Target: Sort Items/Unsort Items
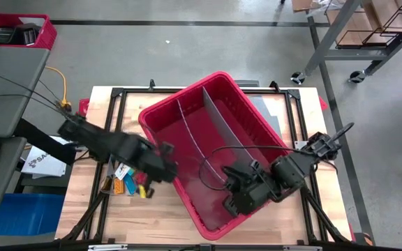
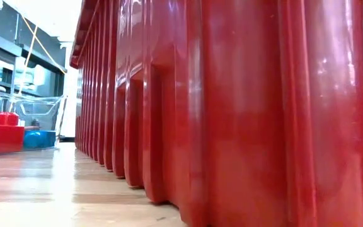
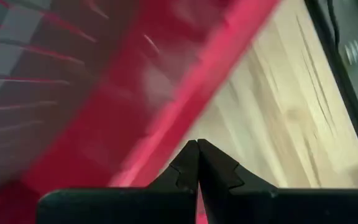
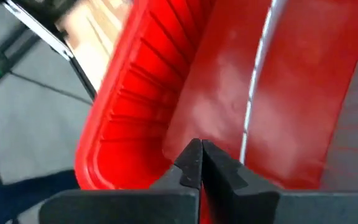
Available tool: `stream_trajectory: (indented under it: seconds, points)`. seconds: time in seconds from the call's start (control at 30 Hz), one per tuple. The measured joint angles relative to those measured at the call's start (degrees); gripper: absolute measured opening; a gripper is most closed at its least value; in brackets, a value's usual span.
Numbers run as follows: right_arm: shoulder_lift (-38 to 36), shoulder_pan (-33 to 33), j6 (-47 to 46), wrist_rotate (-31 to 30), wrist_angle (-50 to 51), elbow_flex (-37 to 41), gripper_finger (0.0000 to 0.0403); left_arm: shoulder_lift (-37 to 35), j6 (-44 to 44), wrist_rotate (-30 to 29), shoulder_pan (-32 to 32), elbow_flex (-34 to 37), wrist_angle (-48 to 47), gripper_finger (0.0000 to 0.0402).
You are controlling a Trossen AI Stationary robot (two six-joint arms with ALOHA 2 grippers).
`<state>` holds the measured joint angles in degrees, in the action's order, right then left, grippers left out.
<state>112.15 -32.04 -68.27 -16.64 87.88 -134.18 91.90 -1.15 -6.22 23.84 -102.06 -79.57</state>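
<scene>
Overhead, a large red plastic bin (image 1: 218, 150) with a grey divider (image 1: 222, 139) sits skewed on the pale wooden counter (image 1: 326, 195). The left hand (image 1: 165, 167) hovers at the bin's outer left wall, its fingers pressed together and holding nothing. Just beside it, in a clear plastic container left of the bin, lies a small cluster of items (image 1: 128, 183): orange, blue, yellow and red blocky pieces, bunched close together. The right hand (image 1: 232, 202) hangs above the bin, closed and empty too.

At counter level, the bin's ribbed red wall (image 2: 232, 107) fills nearly everything; a red blocky piece (image 2: 2, 131) and a blue one (image 2: 38, 139) rest far off in the clear plastic container.

The left wrist view shows the left hand's fingertips (image 3: 197, 163) meeting over the bin's rim.

The right wrist view shows the right hand's closed fingertips (image 4: 199, 160) above the bin's red floor, near the divider.
</scene>
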Motion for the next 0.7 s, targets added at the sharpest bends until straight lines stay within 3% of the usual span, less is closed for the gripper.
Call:
stream_trajectory:
  seconds: [0.13,0.47,0.7]
  points:
    - [1.8,2.8,5.8,6.2,2.5,0.1,0.0031,-8.1,-1.3,-1.9,-0.7,1.5,6.1,0.0]
    - [7.3,5.4,13.1,8.6,2.0,0.1,0.0195,-24.7,9.4,-8.1,0.9,12.3,9.4,0.0]
    - [9.5,6.5,9.7,7.9,2.1,0.2,0.0216,-32.0,12.0,-9.6,1.8,23.2,15.7,0.0]
